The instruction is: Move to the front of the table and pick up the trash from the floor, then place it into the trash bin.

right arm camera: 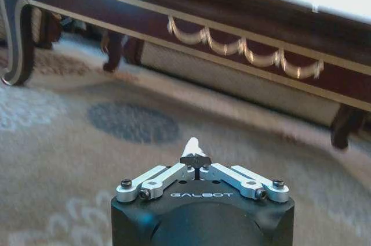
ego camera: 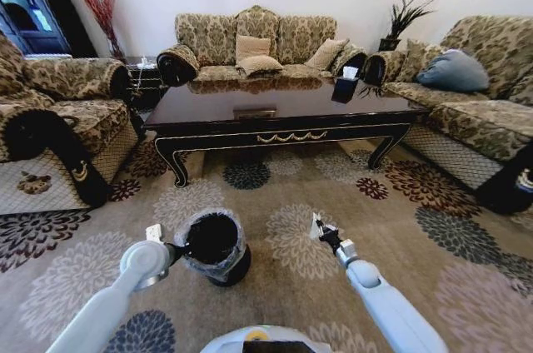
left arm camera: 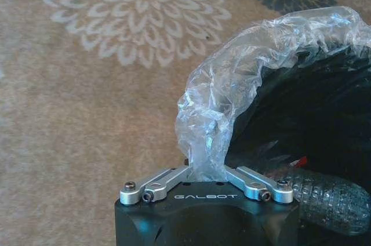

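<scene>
The black trash bin [ego camera: 215, 245] with its translucent liner stands on the carpet in front of the dark table [ego camera: 275, 116]. My left gripper [ego camera: 177, 250] is shut on the bin's liner-covered rim [left arm camera: 232, 89]; in the left wrist view the gripper [left arm camera: 206, 172] pinches the plastic. Inside the bin lies a clear plastic bottle [left arm camera: 327, 196] with a red cap. My right gripper [ego camera: 323, 234] hangs to the right of the bin, above the carpet, shut on a small white paper scrap [right arm camera: 193, 144]. The right wrist view has that gripper [right arm camera: 195, 162] facing the table's gold-ornamented apron [right arm camera: 243, 51].
Patterned sofas [ego camera: 50, 120] [ego camera: 475, 95] flank the table, with a third sofa [ego camera: 258, 45] behind it. A tissue box [ego camera: 346, 87] sits on the table's right end. Flowered carpet [ego camera: 300, 245] stretches between me and the table.
</scene>
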Controlling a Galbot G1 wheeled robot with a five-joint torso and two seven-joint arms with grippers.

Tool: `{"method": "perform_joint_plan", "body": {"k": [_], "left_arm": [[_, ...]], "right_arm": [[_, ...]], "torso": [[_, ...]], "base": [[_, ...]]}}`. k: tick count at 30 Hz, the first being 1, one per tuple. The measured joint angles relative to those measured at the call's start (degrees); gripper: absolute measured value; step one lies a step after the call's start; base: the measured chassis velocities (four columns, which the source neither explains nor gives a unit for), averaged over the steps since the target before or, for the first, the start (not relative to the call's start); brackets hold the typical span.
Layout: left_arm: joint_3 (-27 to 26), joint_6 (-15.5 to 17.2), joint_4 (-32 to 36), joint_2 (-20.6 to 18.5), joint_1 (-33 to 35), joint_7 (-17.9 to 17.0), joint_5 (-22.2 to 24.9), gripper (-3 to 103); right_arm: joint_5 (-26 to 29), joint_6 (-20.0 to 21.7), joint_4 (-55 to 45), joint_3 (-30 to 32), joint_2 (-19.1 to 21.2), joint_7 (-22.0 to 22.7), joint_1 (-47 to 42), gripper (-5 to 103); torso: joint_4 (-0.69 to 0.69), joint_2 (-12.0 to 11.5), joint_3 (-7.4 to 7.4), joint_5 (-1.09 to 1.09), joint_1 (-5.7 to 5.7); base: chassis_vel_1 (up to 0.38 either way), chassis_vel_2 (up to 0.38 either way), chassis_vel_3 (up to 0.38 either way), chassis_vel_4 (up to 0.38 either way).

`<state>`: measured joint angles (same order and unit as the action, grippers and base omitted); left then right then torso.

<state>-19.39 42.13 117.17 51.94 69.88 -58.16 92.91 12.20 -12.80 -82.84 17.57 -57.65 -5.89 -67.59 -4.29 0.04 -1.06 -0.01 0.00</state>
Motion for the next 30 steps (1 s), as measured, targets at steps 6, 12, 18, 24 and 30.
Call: {"method": "perform_joint_plan", "body": {"k": [6, 12, 18, 24, 30], "left_arm": [[1.7, 0.0, -0.2, 1.2, -1.0, -0.2, -0.7, 0], [3.5, 0.0, -0.5, 2.0, -3.0, -1.3, -0.5, 0], [9.2, 0.0, -2.8, 3.3, -8.6, -3.4, 1.4, 0], [15.5, 0.0, -5.0, 5.7, -14.3, -5.1, 2.0, 0], [20.1, 0.0, -6.3, 7.0, -18.1, -6.2, 2.2, 0]], "right_arm": [[0.5, 0.3, -8.2, 0.0, 2.4, 0.9, -2.3, 0], [2.2, 1.6, -19.1, -0.4, 4.8, 1.5, -4.9, 0], [2.5, 2.4, -29.6, 0.9, 6.0, 1.6, -9.9, 0], [1.1, 2.9, -37.8, 1.5, 6.1, 0.9, -13.7, 0], [-1.1, 3.0, -42.6, 1.5, 6.0, -0.1, -17.2, 0]], "torso": [[0.03, 0.0, 0.0, 0.01, 0.0], [0.04, 0.0, 0.0, 0.03, 0.0], [0.01, 0.0, 0.0, 0.02, 0.0], [0.0, 0.0, 0.0, 0.0, 0.0], [0.01, 0.0, 0.0, 0.01, 0.0]], "base": [[0.0, 0.0, 0.0, 0.0], [0.0, 0.0, 0.0, 0.0], [0.0, 0.0, 0.0, 0.0], [0.0, 0.0, 0.0, 0.0], [0.0, 0.0, 0.0, 0.0]]}}
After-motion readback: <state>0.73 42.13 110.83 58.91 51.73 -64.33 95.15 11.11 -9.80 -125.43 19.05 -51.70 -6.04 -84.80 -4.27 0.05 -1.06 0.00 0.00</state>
